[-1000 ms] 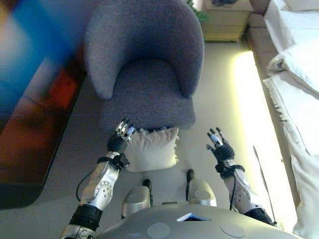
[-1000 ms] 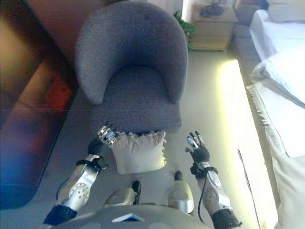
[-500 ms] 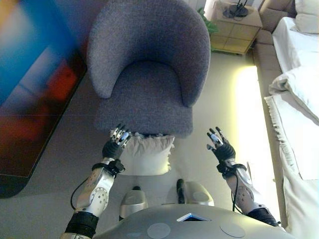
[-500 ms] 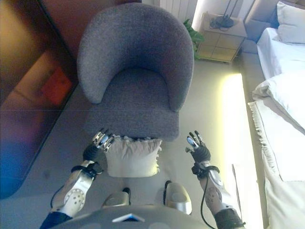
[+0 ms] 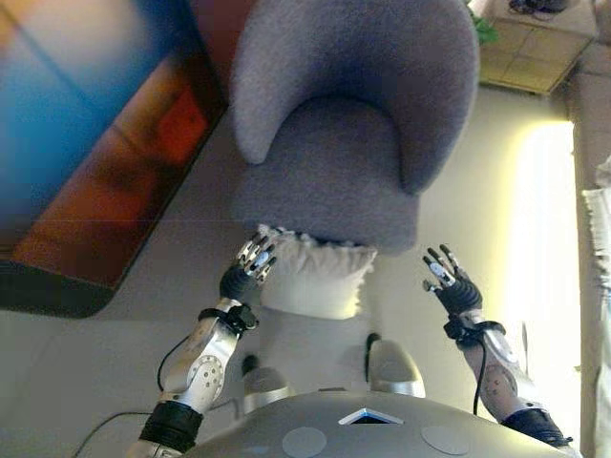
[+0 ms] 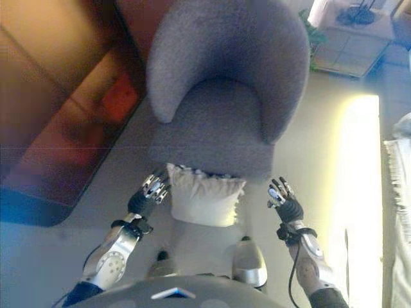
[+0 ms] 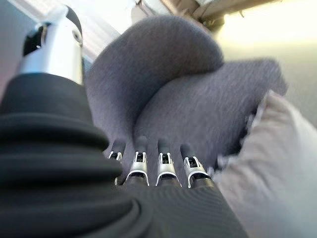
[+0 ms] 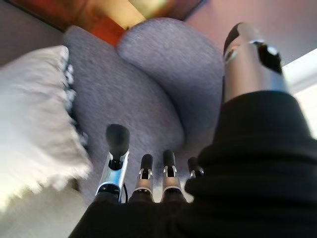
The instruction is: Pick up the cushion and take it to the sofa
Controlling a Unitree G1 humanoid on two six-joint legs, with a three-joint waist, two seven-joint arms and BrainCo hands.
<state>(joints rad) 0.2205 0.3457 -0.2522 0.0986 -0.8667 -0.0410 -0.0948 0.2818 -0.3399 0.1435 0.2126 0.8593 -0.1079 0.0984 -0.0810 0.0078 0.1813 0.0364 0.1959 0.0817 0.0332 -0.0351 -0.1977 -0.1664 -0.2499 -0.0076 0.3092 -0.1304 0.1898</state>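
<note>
Flanking cushion (image 5: 318, 279) by grey chair (image 5: 353, 124): left hand (image 5: 250, 270), right hand (image 5: 449, 284) both open, empty (wrist views confirm).

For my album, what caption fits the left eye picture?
Both open hands, left and right, flank the cream cushion leaning against the grey armchair.

Wooden nightstand (image 5: 530, 43) top right, near white bed edge (image 6: 401, 167); green plant (image 6: 308, 29) beside nightstand.
</note>
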